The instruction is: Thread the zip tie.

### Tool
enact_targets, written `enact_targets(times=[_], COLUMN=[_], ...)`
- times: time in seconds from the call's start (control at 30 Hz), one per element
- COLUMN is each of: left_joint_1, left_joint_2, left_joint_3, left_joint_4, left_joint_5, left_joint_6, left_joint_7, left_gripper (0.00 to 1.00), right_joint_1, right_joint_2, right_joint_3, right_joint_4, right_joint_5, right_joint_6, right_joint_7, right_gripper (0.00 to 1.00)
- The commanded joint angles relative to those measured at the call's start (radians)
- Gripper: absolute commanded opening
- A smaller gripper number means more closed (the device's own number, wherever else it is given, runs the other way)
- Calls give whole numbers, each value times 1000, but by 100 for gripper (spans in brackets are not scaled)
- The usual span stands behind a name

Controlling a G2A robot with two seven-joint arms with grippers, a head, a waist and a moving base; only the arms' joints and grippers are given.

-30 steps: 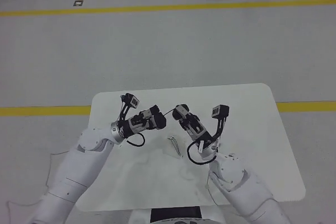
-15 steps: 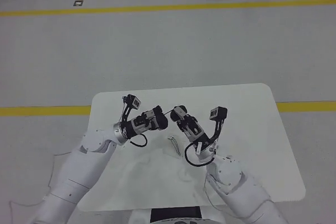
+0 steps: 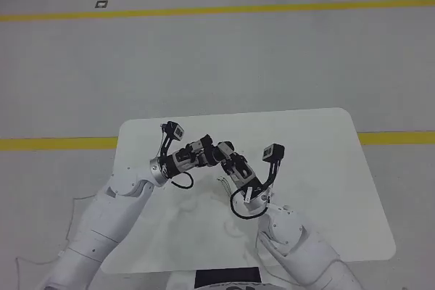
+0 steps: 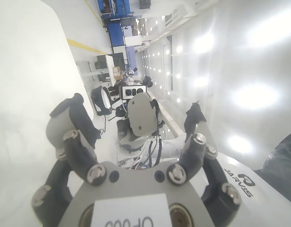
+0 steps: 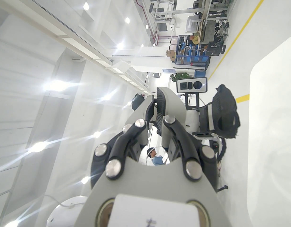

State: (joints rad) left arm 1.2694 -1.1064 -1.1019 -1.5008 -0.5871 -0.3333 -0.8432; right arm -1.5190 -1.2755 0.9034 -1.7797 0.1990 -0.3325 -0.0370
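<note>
Zip tie [image 3: 222, 184], as far as it can be made out a thin pale plastic strip, lies on the white round-cornered table [image 3: 312, 145], just on the robot's side of where the two arms meet. It is too fine for its head or tail to be told apart.

Above it, the left grey-and-black gripper [image 3: 205, 150] and the right grey-and-black gripper [image 3: 225, 156] are held tip to tip over the middle of the table. In the left wrist view the left gripper [image 4: 136, 102] is spread wide with nothing between its black-padded fingers [image 4: 74, 116], and the right gripper shows in the gap. In the right wrist view the right gripper [image 5: 155, 95] has its fingers pressed together. Whether anything thin is pinched there cannot be made out. One black pad of the left gripper sits just beside it.
</note>
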Motion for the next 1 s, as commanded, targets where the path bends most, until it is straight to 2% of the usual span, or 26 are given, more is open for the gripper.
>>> enact_targets(times=[0.0, 0.17, 0.33, 0.47, 0.57, 0.7, 0.97], left_joint_1=[2, 5, 6, 6, 6, 6, 2], left_joint_2=[0, 3, 6, 7, 8, 10, 11], left_joint_3=[1, -7, -13, -16, -17, -18, -13], left_joint_4=[-6, -10, -10, -10, -10, -11, -7], left_joint_5=[5, 5, 5, 8, 11, 15, 15], left_joint_6=[6, 4, 4, 4, 7, 11, 16], left_joint_7=[9, 1, -9, -12, -13, -15, -21], left_gripper=[100, 100, 99, 64, 50, 44, 41], right_joint_1=[0, -5, -15, -23, -30, -41, -53], right_joint_2=[0, 2, 3, 5, 7, 8, 5], right_joint_3=[7, 21, 34, 50, 64, 78, 90], right_joint_4=[-2, -15, -28, -33, -36, -39, -43], right_joint_5=[-40, -177, -252, -304, -335, -370, -390], right_joint_6=[9, 51, 82, 111, 125, 148, 165], right_joint_7=[-7, -22, -23, -15, -13, -13, -18], right_gripper=[0, 0, 0, 0, 0, 0, 0])
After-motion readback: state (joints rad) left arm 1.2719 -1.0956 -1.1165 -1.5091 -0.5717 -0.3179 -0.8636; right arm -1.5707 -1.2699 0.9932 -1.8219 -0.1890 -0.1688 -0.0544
